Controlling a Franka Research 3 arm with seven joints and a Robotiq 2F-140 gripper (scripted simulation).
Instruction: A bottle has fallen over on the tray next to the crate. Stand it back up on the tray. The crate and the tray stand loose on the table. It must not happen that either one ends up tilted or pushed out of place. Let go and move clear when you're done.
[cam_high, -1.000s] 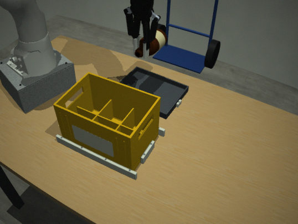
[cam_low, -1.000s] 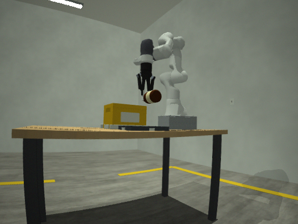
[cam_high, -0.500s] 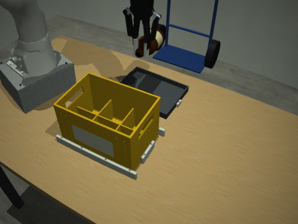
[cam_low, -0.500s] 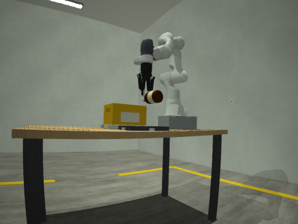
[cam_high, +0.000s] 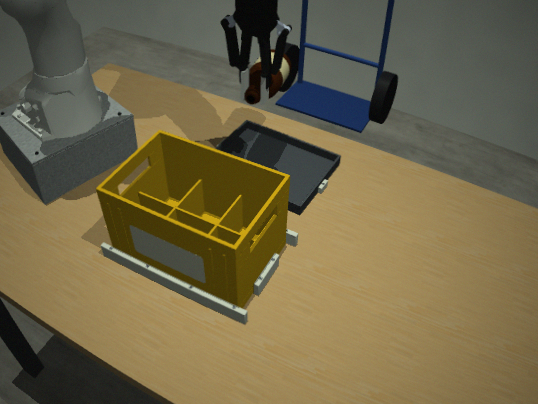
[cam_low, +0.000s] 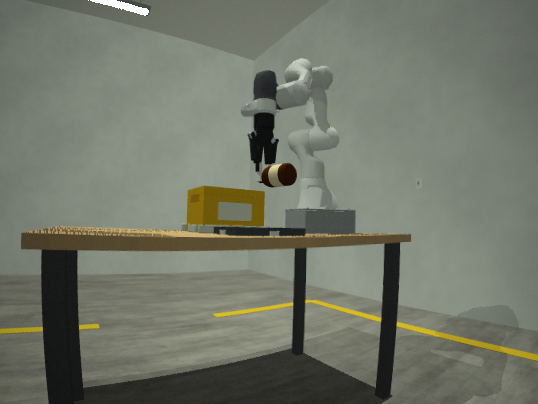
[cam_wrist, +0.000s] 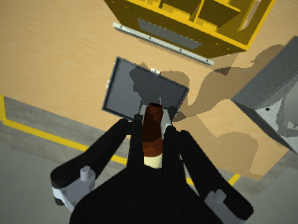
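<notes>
My gripper (cam_high: 256, 72) (cam_low: 261, 167) (cam_wrist: 153, 113) is shut on the neck of a brown bottle (cam_high: 253, 93) (cam_low: 278, 175) (cam_wrist: 152, 135) with a cream label. It holds the bottle high in the air, lying roughly level. The dark tray (cam_high: 305, 170) (cam_low: 260, 231) (cam_wrist: 125, 90) lies empty on the table, well below the gripper, roughly under it. The yellow crate (cam_high: 175, 250) (cam_low: 225, 205) (cam_wrist: 215, 45), with dividers inside, stands beside the tray on its near side in the top view.
The robot's grey base block (cam_high: 75, 155) (cam_low: 320, 220) stands left of the crate. White stop bars (cam_high: 175, 285) lie along the crate's foot. A blue hand truck (cam_high: 340, 95) stands on the floor behind the table.
</notes>
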